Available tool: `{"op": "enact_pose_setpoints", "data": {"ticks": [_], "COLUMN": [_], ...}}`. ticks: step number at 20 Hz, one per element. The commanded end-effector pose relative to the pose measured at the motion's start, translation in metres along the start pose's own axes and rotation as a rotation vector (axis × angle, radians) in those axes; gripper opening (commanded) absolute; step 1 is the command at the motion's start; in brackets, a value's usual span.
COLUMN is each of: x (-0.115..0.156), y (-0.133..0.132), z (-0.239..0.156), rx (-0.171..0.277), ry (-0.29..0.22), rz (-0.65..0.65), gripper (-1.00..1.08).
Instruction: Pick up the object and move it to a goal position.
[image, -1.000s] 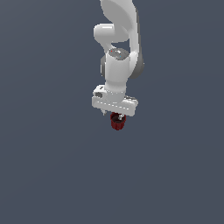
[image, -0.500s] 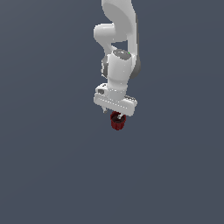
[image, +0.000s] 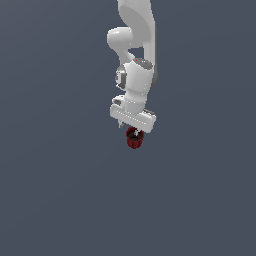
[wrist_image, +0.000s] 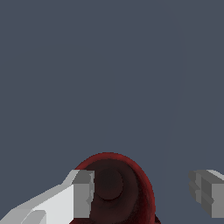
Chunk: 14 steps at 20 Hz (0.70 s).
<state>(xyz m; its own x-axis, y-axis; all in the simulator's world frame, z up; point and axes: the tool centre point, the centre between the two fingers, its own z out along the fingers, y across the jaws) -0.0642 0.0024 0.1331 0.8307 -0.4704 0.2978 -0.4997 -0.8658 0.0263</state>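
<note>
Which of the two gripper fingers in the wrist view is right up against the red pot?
The lighter finger that overlaps the red pot's rim. The other finger stands apart from it, with bare background between.

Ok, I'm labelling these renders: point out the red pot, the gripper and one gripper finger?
red pot (wrist_image: 116, 183), wrist view, its dark hollow inside.
gripper (wrist_image: 142, 194), wrist view, midway between the fingertips.
gripper finger (wrist_image: 83, 194), wrist view, its grey pad.

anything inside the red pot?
The wrist view looks down into the red pot: a dark hollow, nothing visible in it. One finger of the gripper covers part of the rim, and the frame edge cuts off the near side.
</note>
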Motion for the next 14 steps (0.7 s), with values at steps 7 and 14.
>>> {"op": "enact_pose_setpoints", "data": {"ticks": [7, 14], "x": [-0.011, -0.02], "y": [0.004, 0.006], "z": [0.006, 0.01], "rx": [-0.022, -0.04], "ry": [0.042, 0.076], "rz": [0.079, 0.141], "gripper": [0.68, 0.68]}}
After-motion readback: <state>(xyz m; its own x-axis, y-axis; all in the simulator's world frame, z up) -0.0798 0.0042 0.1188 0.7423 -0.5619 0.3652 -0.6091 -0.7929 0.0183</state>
